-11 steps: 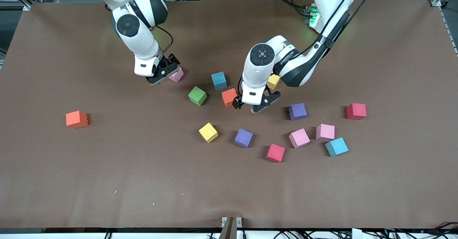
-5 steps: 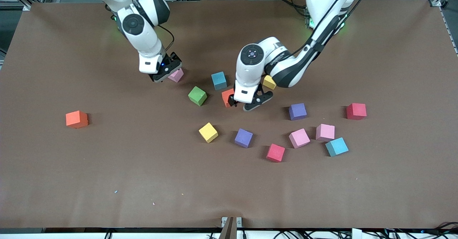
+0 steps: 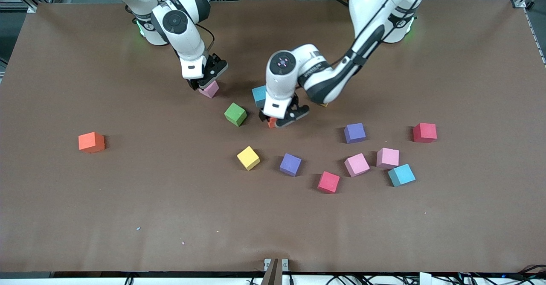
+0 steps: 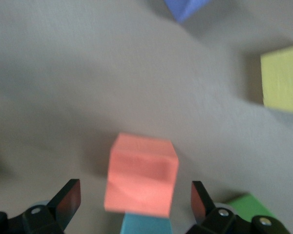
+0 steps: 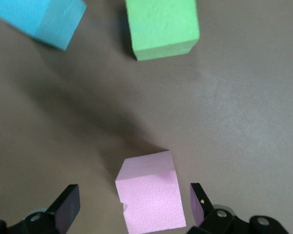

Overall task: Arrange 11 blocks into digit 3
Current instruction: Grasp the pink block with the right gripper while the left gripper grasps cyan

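Evidently both arms are at the pick-up step: the left pincer [image 3: 279,120], released, straddles an orange block [image 4: 140,181] mid-desk, while the right pincer [image 3: 204,84], also released, brackets a pink block [image 5: 150,198] toward the right arm's end. Next, I judge, each must sink and clench; the other blocks lie scattered, no digit begun.

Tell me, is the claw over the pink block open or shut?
Open. The right gripper has its fingers spread on either side of the pink block, with gaps showing, not yet gripping it.

A high front camera faces both robots; close wrist cameras look down, sharing the green block [image 3: 235,114].
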### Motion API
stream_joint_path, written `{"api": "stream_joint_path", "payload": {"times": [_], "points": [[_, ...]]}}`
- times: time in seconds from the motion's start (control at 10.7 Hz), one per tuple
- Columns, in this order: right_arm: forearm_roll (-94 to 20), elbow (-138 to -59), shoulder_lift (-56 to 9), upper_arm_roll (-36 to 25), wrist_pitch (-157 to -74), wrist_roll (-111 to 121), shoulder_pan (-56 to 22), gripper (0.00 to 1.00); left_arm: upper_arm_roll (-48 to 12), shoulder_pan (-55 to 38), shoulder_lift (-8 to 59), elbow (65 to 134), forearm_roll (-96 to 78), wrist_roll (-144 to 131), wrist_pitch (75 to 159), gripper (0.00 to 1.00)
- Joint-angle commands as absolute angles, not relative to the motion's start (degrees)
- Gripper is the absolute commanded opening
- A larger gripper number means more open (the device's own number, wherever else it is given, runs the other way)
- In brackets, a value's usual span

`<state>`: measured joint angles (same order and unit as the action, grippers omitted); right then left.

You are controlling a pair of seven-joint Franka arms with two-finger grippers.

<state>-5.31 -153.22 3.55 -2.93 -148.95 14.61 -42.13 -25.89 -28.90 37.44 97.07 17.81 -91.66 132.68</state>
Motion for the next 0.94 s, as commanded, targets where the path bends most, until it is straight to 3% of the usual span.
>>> {"api": "stream_joint_path", "payload": {"times": [0.0, 0.38, 0.84], "points": [[-5.27, -154.16, 2.99, -3.25, -149.86, 19.86, -38.59, 1.00, -25.66, -33.03, 37.71, 95.98, 19.16, -96.66, 132.19, 1.00], [-5.27, -154.42, -1.23, -3.08, -153.19, 19.95, -38.93, 1.00, -25.58, -36.38, 40.60, 94.84, 19.51, -97.82, 132.28, 1.00], [-5.54, -155.57, -1.23, -2.99, -154.42, 21.27, -39.20, 1.00, -25.58, -36.91, 42.45, 94.48, 21.01, -95.63, 132.28, 1.00]]}}
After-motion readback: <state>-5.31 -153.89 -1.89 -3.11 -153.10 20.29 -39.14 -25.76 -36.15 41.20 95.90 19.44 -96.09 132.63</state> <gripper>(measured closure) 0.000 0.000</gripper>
